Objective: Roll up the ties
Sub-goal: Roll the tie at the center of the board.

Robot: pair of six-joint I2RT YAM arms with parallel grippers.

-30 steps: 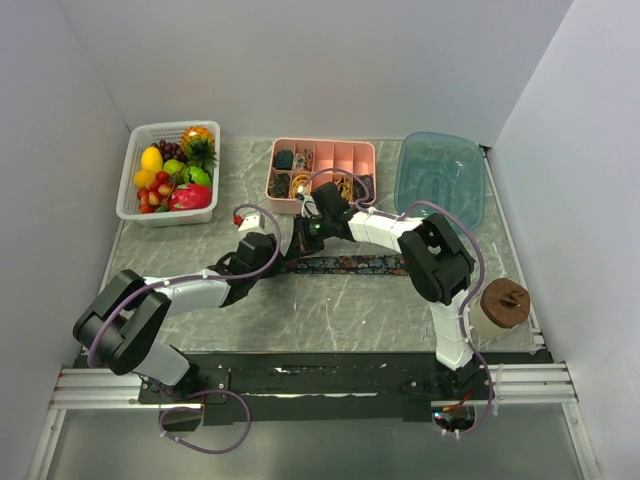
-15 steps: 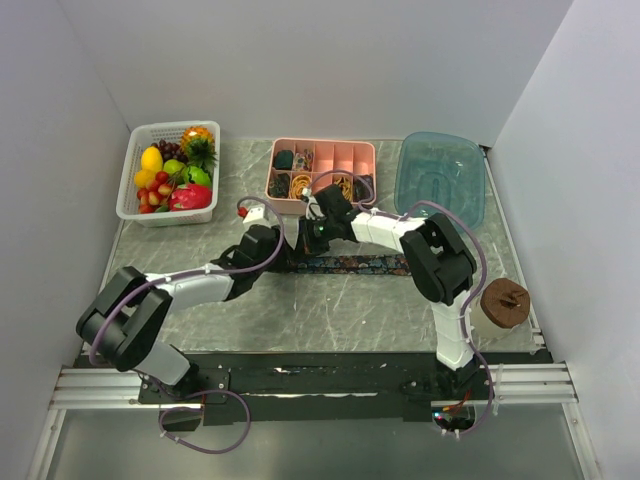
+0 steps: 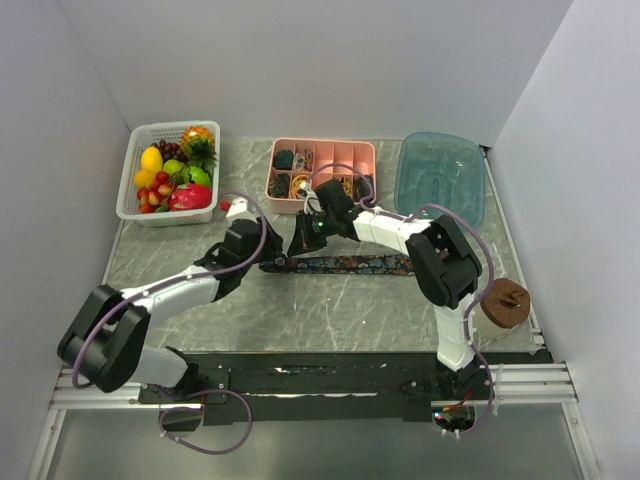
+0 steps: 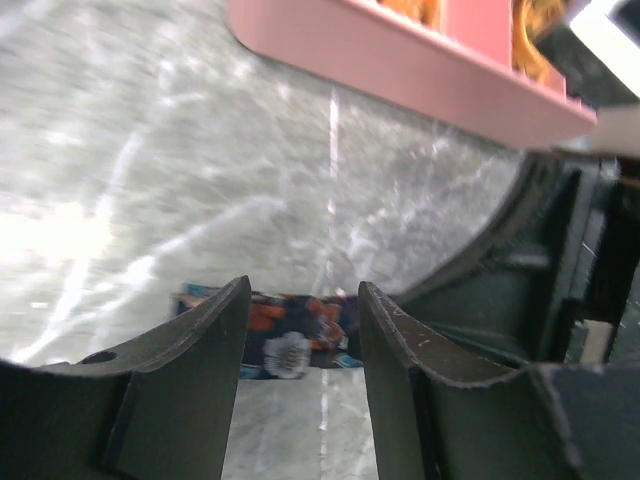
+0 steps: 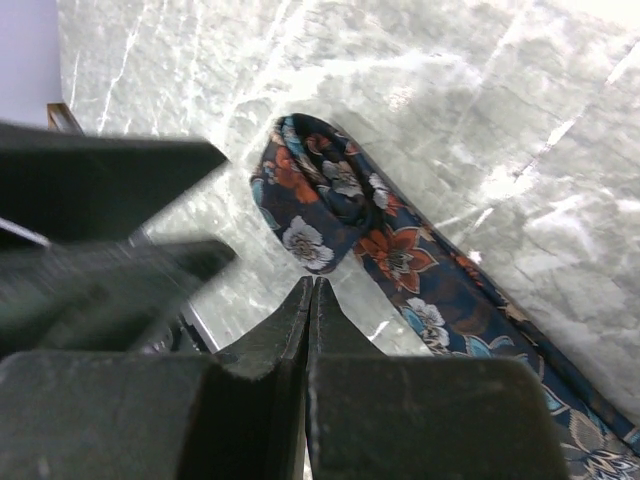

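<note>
At the upper left of the top view, a white basket (image 3: 125,195) full of fruit sits on the grey counter (image 3: 330,310). To its right the left arm reaches in. The left end effector (image 3: 258,258) is raised by the left end of the tie (image 3: 345,264). Its fingers (image 4: 215,340) are spread apart and hold nothing. In the left wrist view the tie's end shows in the gap between them, lying on the counter.

The tie is dark with red and blue flowers. It lies in a long strip across the middle of the frame. Its left end is folded over into a small loose curl.

The right end effector (image 5: 312,290) sits just beside that curl. Its fingers are pressed tight together and pinch nothing.

Behind the tie, at the top middle, is a pink tray (image 3: 325,143) with small bits in its boxes. Further right is a blue tub (image 3: 440,180). Near the right edge stands a pale round pot with a brown lid (image 3: 503,300).
</note>
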